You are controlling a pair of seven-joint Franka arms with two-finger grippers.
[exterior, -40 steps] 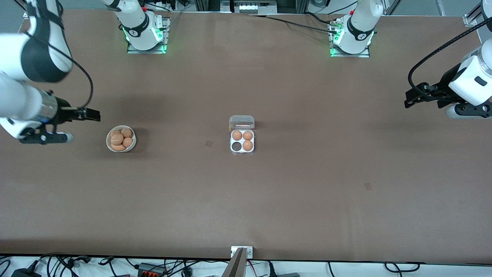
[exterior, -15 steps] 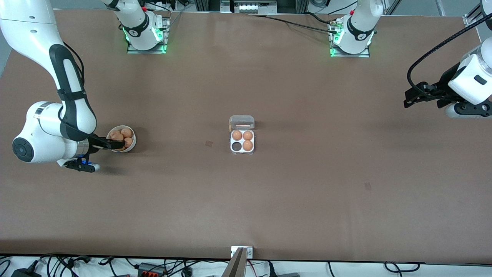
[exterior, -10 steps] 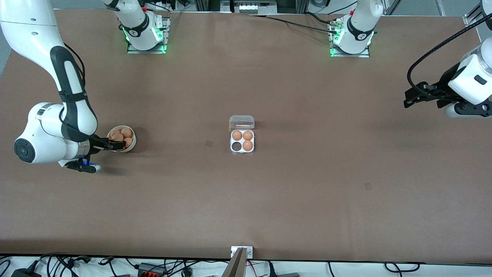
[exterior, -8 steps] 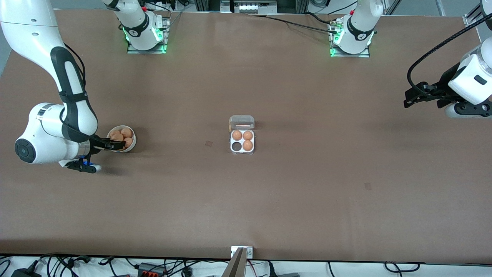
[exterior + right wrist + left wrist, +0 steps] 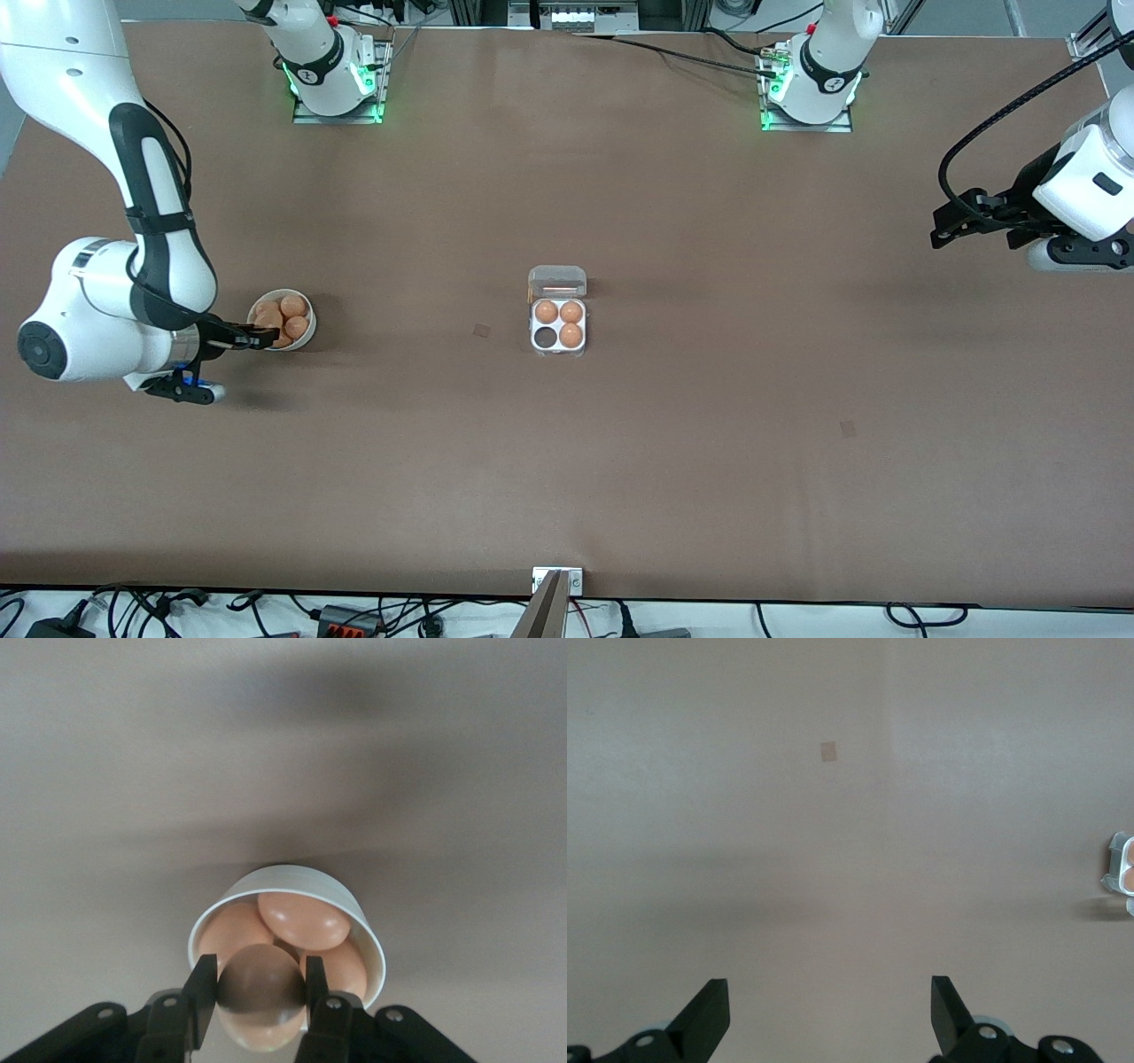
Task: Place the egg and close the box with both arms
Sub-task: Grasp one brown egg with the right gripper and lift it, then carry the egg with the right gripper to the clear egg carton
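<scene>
The box (image 5: 558, 347) sits mid-table with its clear lid (image 5: 557, 282) open; three cells hold brown eggs and one cell (image 5: 542, 337) is empty. A white bowl (image 5: 301, 340) of several brown eggs stands toward the right arm's end. My right gripper (image 5: 263, 337) is over the bowl's edge, shut on one egg (image 5: 261, 992), which sits between its fingers just above the bowl (image 5: 292, 873). My left gripper (image 5: 937, 233) waits open over the left arm's end of the table, holding nothing. In the left wrist view the left gripper (image 5: 830, 1001) faces bare table, with the box (image 5: 1123, 875) at the picture's edge.
Two small square marks (image 5: 481, 330) (image 5: 848, 429) lie on the brown table. A metal bracket (image 5: 557, 580) sits at the table edge nearest the front camera. The arm bases (image 5: 337, 80) (image 5: 808, 89) stand along the edge farthest from it.
My right gripper came down to the bowl, closed on an egg, and has drawn slightly back toward its end of the table. The left arm has not moved.
</scene>
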